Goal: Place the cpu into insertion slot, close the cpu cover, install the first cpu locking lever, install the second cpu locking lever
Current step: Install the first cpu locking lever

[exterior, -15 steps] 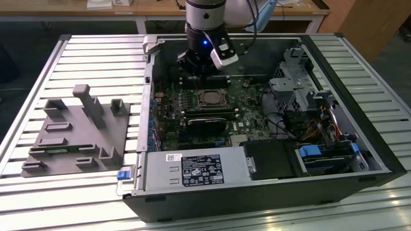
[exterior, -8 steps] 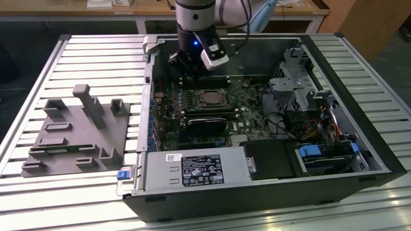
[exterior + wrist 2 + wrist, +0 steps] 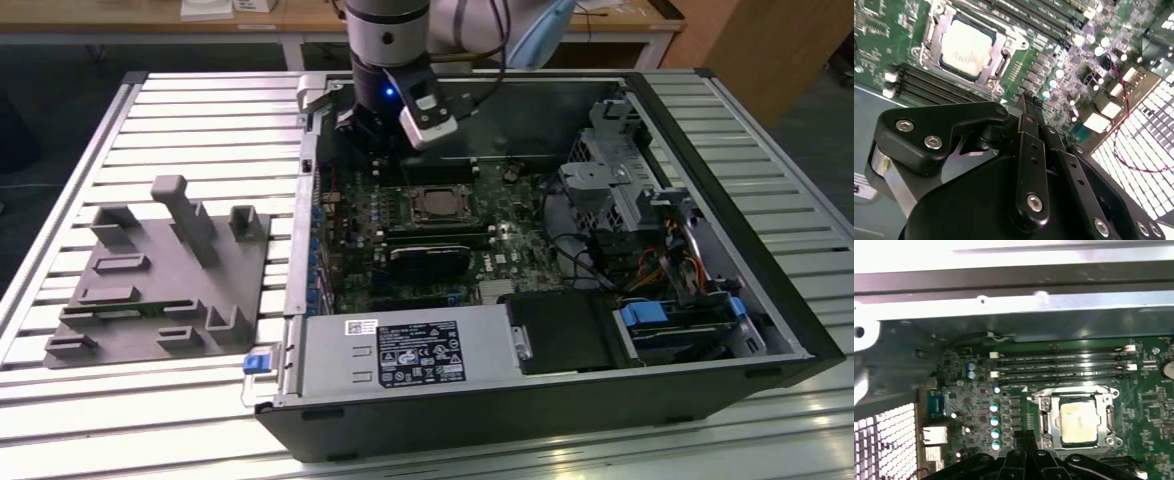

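Found cpu (image 3: 965,47) seated in slot (image 3: 933,31); judged light, stiff, smooth, fragile underneath, best gripped at opposite edges. Hovered near with gripper (image 3: 1029,102) clenched on nothing.

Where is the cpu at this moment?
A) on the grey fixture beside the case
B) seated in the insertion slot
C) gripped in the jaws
B: in the second wrist view the cpu lies flat inside the silvery rim of the insertion slot.
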### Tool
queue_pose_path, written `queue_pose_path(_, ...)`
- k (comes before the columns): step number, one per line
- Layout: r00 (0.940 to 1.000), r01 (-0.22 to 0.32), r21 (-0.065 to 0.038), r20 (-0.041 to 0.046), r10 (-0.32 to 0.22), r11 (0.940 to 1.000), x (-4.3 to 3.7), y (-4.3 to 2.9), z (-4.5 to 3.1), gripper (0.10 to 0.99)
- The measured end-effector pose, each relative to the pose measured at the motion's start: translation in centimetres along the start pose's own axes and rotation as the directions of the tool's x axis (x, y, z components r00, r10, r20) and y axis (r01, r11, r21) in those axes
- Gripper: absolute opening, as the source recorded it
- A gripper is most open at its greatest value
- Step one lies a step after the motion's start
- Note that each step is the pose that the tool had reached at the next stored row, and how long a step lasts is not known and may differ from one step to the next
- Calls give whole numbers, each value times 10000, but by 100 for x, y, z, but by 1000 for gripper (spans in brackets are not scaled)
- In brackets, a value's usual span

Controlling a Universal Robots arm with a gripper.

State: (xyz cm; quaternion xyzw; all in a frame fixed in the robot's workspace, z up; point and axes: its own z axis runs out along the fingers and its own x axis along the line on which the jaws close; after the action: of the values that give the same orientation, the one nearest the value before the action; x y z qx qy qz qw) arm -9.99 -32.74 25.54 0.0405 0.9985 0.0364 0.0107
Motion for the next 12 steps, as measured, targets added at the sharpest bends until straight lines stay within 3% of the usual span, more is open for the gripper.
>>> queue_pose_path(2,10000,-4,-168,-13,4,9999,28,-5,1,106)
queue_pose_path(4,10000,-10,-429,-35,8,9991,43,-9,0,106)
queue_pose_path(8,10000,-33,-1136,-94,22,9935,58,-18,1,106)
queue_pose_path(12,9999,-57,-1808,-149,31,9835,65,-25,3,106)
